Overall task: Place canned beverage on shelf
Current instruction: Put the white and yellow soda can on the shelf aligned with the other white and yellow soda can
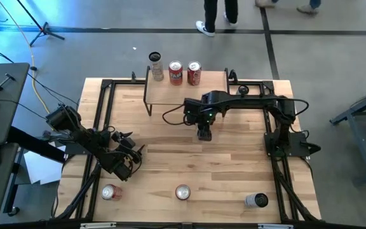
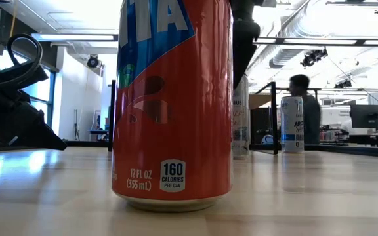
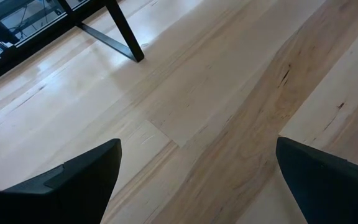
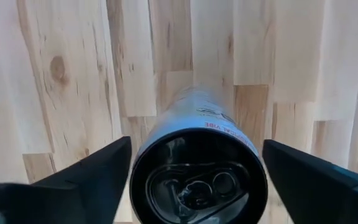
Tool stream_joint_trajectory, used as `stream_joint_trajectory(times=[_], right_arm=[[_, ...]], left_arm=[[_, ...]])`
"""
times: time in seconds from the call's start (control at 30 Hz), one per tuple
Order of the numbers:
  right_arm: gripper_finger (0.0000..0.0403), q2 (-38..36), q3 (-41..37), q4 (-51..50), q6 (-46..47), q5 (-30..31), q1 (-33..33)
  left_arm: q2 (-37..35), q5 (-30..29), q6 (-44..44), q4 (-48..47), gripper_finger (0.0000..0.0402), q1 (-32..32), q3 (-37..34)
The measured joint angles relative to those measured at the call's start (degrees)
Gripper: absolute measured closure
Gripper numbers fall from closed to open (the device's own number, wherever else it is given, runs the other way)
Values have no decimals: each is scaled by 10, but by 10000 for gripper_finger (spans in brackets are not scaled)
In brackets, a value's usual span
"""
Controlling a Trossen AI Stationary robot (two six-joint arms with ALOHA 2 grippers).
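The shelf [image 1: 186, 89] stands at the table's far middle, with a silver can [image 1: 155, 65] and two red cans [image 1: 175, 73] [image 1: 194, 73] on its top board. My right gripper [image 1: 204, 132] hangs just in front of the shelf, pointing down. It is open around an upright white can with a black top [image 4: 197, 180] that stands on the table. One finger [image 4: 98, 171] is on each side of the can, and a small gap shows at the fingertips. The can also shows in the low view [image 2: 240, 118]. My left gripper [image 3: 197, 180] is open and empty over the table's left part [image 1: 129, 156].
Three more cans stand near the table's front edge: a red one [image 1: 111, 192] at the left, an orange one [image 1: 182, 192] in the middle that fills the low view [image 2: 172, 105], and a dark-topped one [image 1: 257, 201] at the right. People stand beyond the far edge.
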Motion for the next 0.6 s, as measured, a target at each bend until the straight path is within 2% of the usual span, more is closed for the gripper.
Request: stream_joint_trajectory(times=[0.17, 0.43, 0.6], right_arm=[[7, -1, 0, -13, 84, 10, 0], [3, -9, 0, -25, 241, -2, 12], [3, -10, 0, -48, 386, 14, 36]], left_arm=[[0, 0, 0, 0, 2, 0, 0], [0, 0, 0, 2, 2, 0, 0], [0, 0, 0, 3, 2, 0, 0]])
